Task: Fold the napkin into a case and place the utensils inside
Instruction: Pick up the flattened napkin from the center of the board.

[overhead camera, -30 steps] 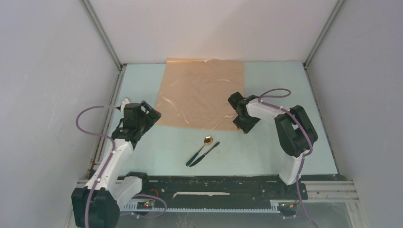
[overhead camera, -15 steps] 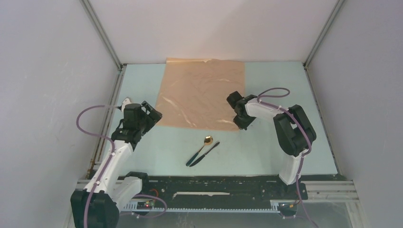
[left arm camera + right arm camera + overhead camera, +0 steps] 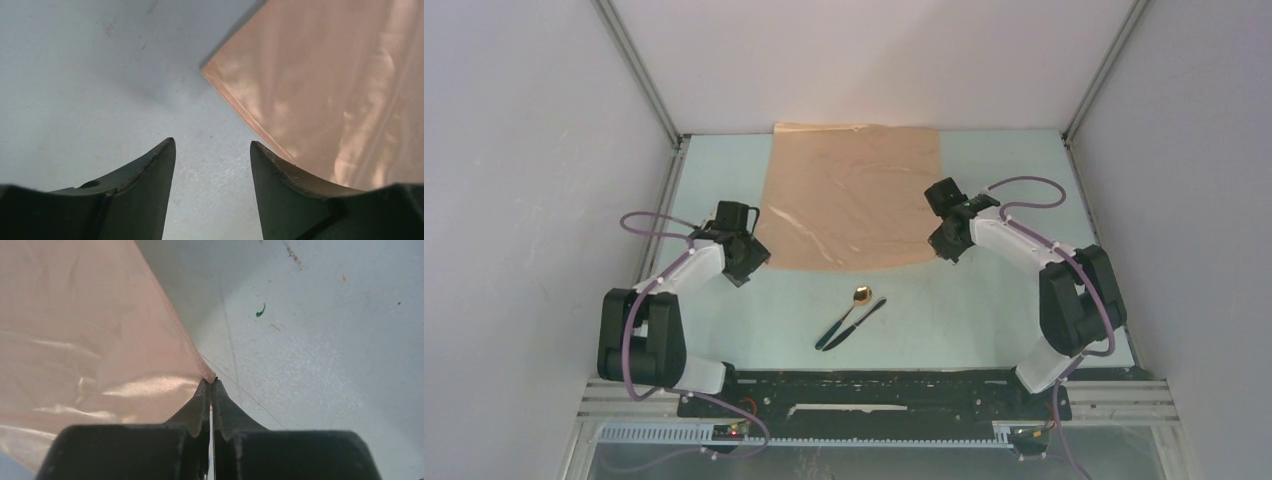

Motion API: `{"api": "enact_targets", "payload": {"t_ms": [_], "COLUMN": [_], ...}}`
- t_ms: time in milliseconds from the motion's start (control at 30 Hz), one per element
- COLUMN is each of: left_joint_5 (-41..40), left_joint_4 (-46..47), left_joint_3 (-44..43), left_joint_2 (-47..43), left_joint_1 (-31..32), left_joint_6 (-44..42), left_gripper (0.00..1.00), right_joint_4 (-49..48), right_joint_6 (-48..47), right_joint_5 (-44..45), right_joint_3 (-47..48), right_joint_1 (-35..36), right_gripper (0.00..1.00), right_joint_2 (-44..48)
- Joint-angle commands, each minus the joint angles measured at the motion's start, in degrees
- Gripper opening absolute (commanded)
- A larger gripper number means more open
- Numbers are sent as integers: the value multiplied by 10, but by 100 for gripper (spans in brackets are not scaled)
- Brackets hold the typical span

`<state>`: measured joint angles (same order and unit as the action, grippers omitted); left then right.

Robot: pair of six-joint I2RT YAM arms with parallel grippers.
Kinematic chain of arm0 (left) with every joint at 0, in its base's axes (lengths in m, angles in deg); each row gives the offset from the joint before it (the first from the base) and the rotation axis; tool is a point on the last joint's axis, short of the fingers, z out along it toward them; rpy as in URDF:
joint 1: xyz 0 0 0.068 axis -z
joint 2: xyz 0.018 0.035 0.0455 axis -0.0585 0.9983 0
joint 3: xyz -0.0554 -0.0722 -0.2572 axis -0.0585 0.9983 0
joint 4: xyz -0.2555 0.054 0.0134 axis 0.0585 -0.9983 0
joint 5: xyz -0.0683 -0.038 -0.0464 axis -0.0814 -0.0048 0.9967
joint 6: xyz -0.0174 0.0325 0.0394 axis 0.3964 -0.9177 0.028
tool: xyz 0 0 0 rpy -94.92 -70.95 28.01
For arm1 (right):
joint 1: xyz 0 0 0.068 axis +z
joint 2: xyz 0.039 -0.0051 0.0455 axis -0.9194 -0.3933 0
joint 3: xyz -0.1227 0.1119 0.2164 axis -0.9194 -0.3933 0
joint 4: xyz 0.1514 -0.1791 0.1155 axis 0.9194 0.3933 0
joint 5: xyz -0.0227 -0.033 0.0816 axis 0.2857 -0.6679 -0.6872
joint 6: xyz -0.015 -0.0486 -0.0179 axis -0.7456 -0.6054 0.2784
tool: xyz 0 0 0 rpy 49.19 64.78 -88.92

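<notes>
Utensils point(image 3: 844, 322) lie parallel, long axes running near-left to far-right; right hand point(image 3: 211, 383) pinches napkin point(image 3: 849, 195) corner, left hand point(image 3: 212, 145) gapes.

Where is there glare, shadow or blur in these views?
Top external: even light, sharp, faint sheen on the thin peach-tan cloth napkin. Left wrist: bright patches on it, soft shadow off its corner. Right wrist: white glare bands on it, right gripper slightly soft up close.
</notes>
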<state>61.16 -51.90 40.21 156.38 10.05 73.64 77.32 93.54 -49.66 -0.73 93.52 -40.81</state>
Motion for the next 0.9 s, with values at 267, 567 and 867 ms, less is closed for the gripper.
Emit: {"api": "enact_targets", "payload": {"t_ms": [267,567,867], "left_joint_5": [-38,-88,-107], "left_joint_4": [-17,-76,-101], "left_joint_3": [-100,-115,-132], "left_joint_2": [113,138,154], "left_joint_1": [6,55,55], "left_joint_6": [87,140,146], "left_gripper": [50,54,51], "right_joint_4": [-57,-72,-63], "right_joint_6": [-49,-55,-59], "right_joint_5": [-53,-72,-68], "right_joint_3": [-75,-76,-76], "right_joint_1": [-69,-75,-84], "right_gripper": [0,0,0], "right_joint_2": [67,68,81]}}
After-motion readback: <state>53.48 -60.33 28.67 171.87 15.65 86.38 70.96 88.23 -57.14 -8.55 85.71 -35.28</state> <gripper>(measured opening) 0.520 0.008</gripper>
